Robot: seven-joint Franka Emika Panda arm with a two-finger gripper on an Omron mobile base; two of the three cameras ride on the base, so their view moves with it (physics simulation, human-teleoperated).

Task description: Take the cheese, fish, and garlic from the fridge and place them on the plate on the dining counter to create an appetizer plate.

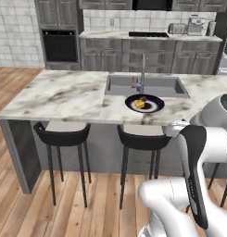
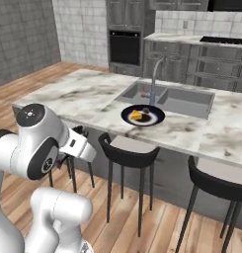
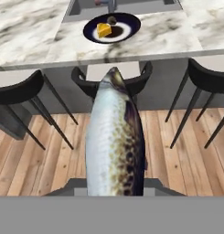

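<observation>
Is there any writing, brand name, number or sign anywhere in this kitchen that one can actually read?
None can be read.
The oven, the small appliances on the wall counter, the plate and the fish held by the gripper show no legible words, labels or numbers; any markings on the appliances are too small and blurred to make out.

Home kitchen: white veined marble island counter [image 1: 64,95] with inset grey sink [image 1: 145,86], black stools [image 1: 64,134], built-in black oven [image 1: 59,46] at 11 o'clock
</observation>
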